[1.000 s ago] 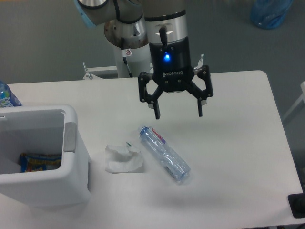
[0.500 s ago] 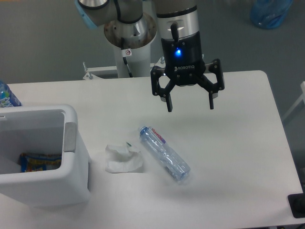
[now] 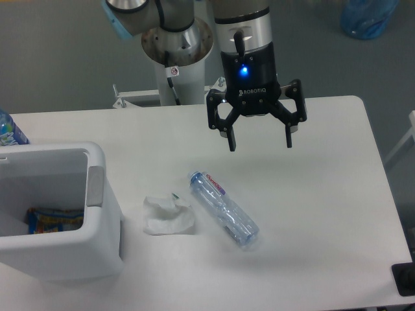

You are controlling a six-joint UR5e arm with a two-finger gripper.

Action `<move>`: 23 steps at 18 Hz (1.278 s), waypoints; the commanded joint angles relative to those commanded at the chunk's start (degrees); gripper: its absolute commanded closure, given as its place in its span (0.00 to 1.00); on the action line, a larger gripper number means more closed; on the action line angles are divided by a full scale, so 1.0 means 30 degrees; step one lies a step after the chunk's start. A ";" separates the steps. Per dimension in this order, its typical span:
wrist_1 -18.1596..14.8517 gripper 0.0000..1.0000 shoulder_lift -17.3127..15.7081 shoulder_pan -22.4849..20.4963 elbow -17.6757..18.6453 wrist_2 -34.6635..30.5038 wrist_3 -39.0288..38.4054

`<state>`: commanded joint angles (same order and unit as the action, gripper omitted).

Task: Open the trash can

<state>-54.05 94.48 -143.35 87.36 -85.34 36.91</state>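
Trash can (image 3: 97, 240) sits at the desk's (image 3: 324, 214) front-left corner, running off the left side of view. No lid over the opening; the top is open and the inside shows. A colourful wrapper (image 3: 55, 219) lies at the bottom of it. Grey push tab (image 3: 95, 186) is on the rim facing the desk's middle.

Just right of the can, a crumpled white tissue (image 3: 167, 216) lies flat on the desk. Touching or nearly touching its right edge is a clear plastic bottle (image 3: 223, 208), on its side, lying diagonal, one end toward the desk's middle and the other toward the front-right. Can't tell which end has the cap.

Further back, the claw (image 3: 258, 141) hangs above the desk near the rear edge, centre-right, pointing down. Fingers spread wide, nothing between them, well apart from bottle and can. Blue light is lit on its body.

At the rear-left edge, part of a second bottle with a blue label (image 3: 9, 129) pokes in behind the can.

Behind the desk: arm base column (image 3: 175, 65) on grey floor, blue bag (image 3: 368, 17) at far right.
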 joint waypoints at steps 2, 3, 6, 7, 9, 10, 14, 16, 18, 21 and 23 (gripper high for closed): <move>0.0029 0.00 0.0000 0.0000 0.0000 -0.0030 0.0000; 0.0029 0.00 0.0029 -0.0029 0.0029 -0.0030 0.0000; 0.0088 0.00 0.0059 -0.0233 0.0263 -0.0030 0.0000; 0.0030 0.00 0.0030 -0.0466 0.0409 -0.0030 0.0000; 0.0029 0.00 0.0058 -0.0557 0.0439 -0.0059 0.0000; 0.0029 0.00 0.0059 -0.0557 0.0439 -0.0088 0.0000; 0.0058 0.00 0.0059 -0.0498 0.0410 -0.0088 -0.0059; 0.0058 0.00 0.0030 -0.0527 0.0410 -0.0088 -0.0059; 0.0000 0.00 0.0000 -0.0586 0.0498 -0.0117 -0.0029; 0.0029 0.00 -0.0088 -0.0469 0.0498 -0.0117 -0.0117; 0.0029 0.00 -0.0117 -0.0468 0.0498 -0.0117 -0.0146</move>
<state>-53.96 94.13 -144.75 88.86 -85.69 36.47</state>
